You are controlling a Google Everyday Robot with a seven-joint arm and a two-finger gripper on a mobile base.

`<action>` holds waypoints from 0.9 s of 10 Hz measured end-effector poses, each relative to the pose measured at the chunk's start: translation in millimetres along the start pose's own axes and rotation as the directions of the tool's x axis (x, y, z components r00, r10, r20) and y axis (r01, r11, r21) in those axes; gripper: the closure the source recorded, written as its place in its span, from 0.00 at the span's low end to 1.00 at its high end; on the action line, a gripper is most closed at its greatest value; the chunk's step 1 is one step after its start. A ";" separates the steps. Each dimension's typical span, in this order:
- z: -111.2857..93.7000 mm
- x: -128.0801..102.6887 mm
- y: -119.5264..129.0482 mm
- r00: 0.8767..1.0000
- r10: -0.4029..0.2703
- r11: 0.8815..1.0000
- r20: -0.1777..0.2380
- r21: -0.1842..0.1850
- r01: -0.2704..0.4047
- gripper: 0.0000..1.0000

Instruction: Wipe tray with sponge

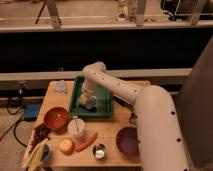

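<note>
Wooden table (107, 131) is seen against a dark wall and a railing. Green tray (106, 109) is set at the back middle of the table, probably so the arm can reach it from above. Gripper (89, 101) is lowered into the tray's left half, right at a pale bluish sponge (92, 105) on the tray floor. Whether the sponge is gripped or only pressed cannot be told. The low, downward pose is judged to suit a wiping stroke.

Tray is rectangular with a low raised rim and looks like hard, smooth plastic. Sponge is read as a soft, blocky lump. Arm is covered in white rounded shells.

A crumpled blue cloth (61, 87) is left just beside the tray's back left corner. A round reddish bowl (56, 118), a white cup (76, 127), a tapered carrot (86, 142) and a purple bowl (128, 140) are kept nearer the front, apart from the tray.
</note>
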 end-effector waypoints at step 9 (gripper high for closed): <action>3.1 -5.0 -79.5 0.990 0.141 0.989 0.022 0.039 -0.141 1.00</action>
